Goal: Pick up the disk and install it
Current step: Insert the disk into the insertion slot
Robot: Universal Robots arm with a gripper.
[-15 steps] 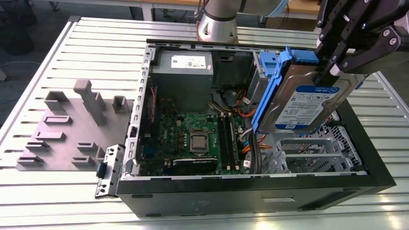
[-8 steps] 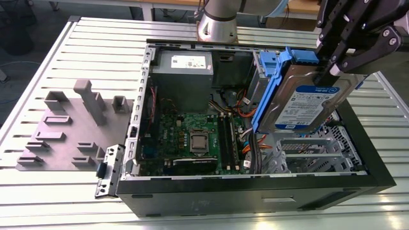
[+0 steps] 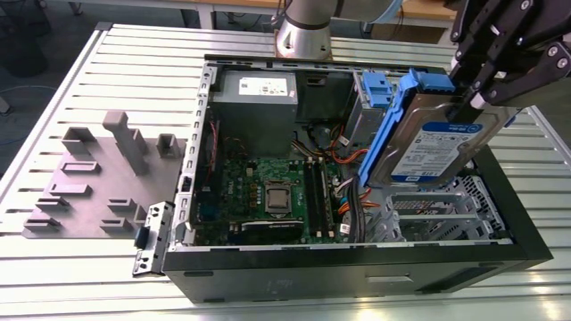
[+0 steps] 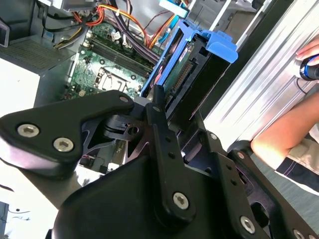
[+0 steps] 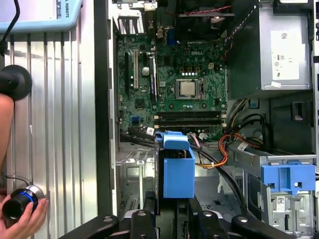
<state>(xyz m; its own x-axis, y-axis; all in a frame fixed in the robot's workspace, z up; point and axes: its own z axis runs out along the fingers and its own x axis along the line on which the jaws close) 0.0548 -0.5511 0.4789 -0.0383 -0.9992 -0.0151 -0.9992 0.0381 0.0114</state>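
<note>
- The disk (image 3: 434, 148) hangs in the upper right of the exterior view. It stands on edge and tilts, with its white-and-blue label facing the exterior camera and blue rails along its sides.
- The black gripper (image 3: 475, 101) is clamped on the disk's upper edge, one finger on each face.
- In both wrist views the disk (image 4: 180, 74) (image 5: 178, 172) juts out from the gripper (image 4: 155, 99) (image 5: 169, 214) over the open computer.
- Its lower end is above the metal drive cage (image 3: 432, 217) at lower right; I cannot tell if they touch.
- The cage sits inside the open black computer case (image 3: 357, 271).
- The green motherboard (image 3: 272, 194) lies in the middle of the case.
- The grey power-supply box (image 3: 259, 100) and another blue carrier (image 3: 375, 90) sit at the case's far end.
- A grey fixture plate (image 3: 80, 200) lies at centre left on the slatted table (image 3: 143, 60).
- In the first wrist view a person's hand (image 5: 22, 219) rests on the table beside the case.
</note>
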